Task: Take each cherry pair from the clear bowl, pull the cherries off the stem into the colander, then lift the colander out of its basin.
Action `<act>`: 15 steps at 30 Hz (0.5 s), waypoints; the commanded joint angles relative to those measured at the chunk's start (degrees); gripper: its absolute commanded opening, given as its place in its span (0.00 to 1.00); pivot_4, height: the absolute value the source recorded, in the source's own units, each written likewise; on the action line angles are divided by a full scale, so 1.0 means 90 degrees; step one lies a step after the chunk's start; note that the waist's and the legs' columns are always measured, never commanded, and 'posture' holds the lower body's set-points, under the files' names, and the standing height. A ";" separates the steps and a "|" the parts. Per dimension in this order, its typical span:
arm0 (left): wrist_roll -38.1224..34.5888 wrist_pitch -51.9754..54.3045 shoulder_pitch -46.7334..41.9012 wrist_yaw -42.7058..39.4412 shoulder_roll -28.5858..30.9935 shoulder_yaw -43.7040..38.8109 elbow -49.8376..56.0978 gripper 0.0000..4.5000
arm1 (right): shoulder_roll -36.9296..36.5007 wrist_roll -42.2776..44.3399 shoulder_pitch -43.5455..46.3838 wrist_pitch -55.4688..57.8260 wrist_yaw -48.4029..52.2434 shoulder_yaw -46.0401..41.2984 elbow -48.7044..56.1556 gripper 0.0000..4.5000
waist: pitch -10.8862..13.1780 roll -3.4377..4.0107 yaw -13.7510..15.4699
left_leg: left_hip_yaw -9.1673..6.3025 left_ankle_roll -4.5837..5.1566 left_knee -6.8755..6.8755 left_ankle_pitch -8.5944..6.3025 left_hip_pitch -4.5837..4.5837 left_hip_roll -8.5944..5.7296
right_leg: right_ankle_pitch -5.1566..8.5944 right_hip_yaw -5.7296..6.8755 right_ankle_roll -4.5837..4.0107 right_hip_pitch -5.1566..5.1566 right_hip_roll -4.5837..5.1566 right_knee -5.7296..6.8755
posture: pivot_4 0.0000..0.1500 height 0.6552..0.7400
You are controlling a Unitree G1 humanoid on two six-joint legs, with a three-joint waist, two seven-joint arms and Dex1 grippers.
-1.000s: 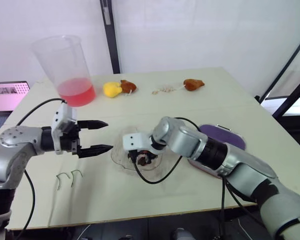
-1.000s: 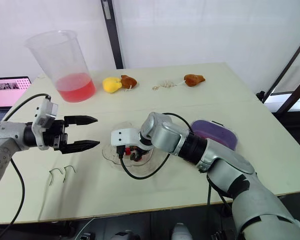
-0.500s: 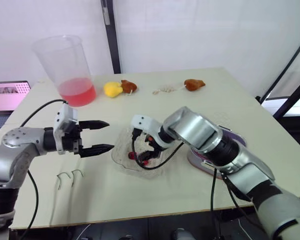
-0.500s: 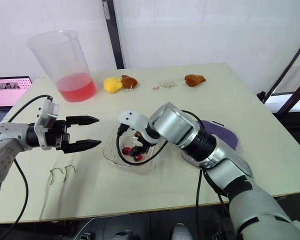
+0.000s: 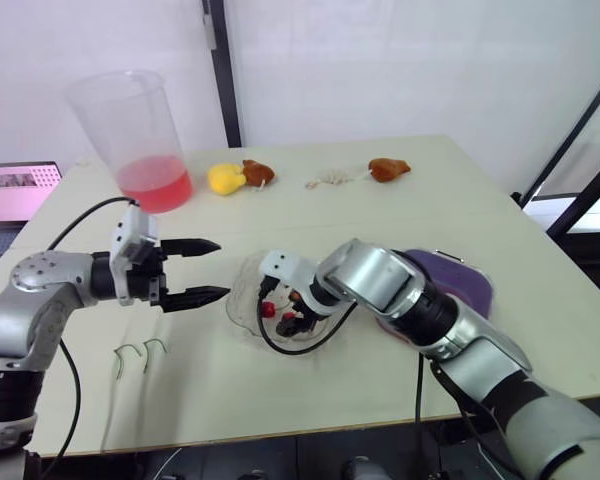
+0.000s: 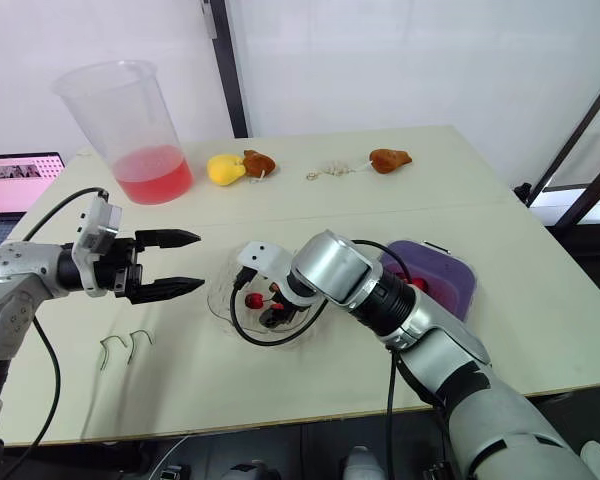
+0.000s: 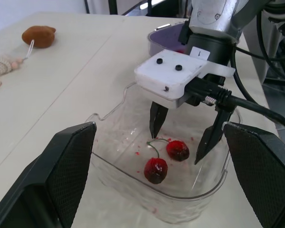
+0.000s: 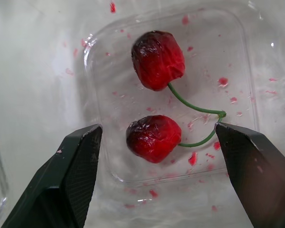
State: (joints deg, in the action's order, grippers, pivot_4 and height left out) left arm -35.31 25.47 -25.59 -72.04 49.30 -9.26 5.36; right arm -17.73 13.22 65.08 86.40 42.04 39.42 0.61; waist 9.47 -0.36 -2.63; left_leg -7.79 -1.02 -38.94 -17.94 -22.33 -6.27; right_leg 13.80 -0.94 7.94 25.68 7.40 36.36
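The clear bowl (image 5: 248, 312) lies on the table in front of me, smeared with red juice. One cherry pair (image 8: 156, 135) lies on its bottom, both dark red cherries joined by a green stem; the same cherry pair (image 7: 166, 157) shows in the left wrist view. My right gripper (image 7: 177, 147) hangs open inside the bowl, one finger on each side of the pair, touching neither cherry. My left gripper (image 5: 220, 268) is open just left of the bowl, holding nothing. The purple colander (image 6: 448, 278) sits in its basin to the right, partly behind my right arm.
A large beaker (image 5: 140, 140) of pink liquid stands at the back left. A yellow object (image 5: 223, 179), two brown ones (image 5: 256, 172) (image 5: 386, 169) and a shell string (image 5: 327, 181) lie along the far side. Two bare stems (image 5: 138, 352) lie near the front left. A laptop (image 5: 15, 190) is beyond the left edge.
My right gripper rose and turned above the bowl, which tipped and shifted slightly, then came back down over the cherries. The left gripper has barely moved.
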 commanded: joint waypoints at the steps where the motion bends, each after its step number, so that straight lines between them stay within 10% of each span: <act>1: 0.0019 -0.0085 -0.0116 0.0022 0.0055 -0.0081 0.0114 1.00 | 0.0019 0.0126 0.0045 -0.0177 0.0002 0.0134 0.0005 0.50 | 0.0000 0.0000 -0.0001 | 0.0000 0.0000 0.0000 0.0000 0.0000 0.0000 | 0.0000 0.0000 0.0000 0.0000 0.0000 0.0000 | 1.00 1.00; 2: 0.0015 -0.0079 -0.0105 0.0027 0.0055 -0.0087 0.0130 1.00 | -0.0009 0.0131 0.0079 -0.0241 0.0009 0.0197 -0.0019 0.39 | 0.0000 0.0000 0.0000 | 0.0000 0.0000 0.0000 0.0000 0.0000 0.0000 | 0.0000 0.0000 0.0000 0.0000 0.0000 0.0000 | 1.00 1.00; 15: 0.0015 -0.0068 -0.0148 0.0076 0.0014 -0.0047 0.0091 1.00 | -0.1085 -0.0386 0.0804 -0.2819 0.1576 0.1447 0.0349 0.39 | 0.0000 -0.0001 -0.0002 | 0.0001 0.0000 -0.0001 0.0000 0.0000 0.0000 | 0.0000 0.0002 0.0000 0.0001 -0.0001 0.0000 | 1.00 1.00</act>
State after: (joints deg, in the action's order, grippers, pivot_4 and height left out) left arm -35.16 25.50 -25.59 -71.25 49.29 -9.26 5.61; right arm -26.17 12.01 70.37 66.85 52.21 49.96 2.69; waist 9.46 -0.37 -2.65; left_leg -7.78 -1.02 -38.95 -17.94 -22.34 -6.27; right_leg 13.80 -0.92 7.94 25.69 7.39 36.36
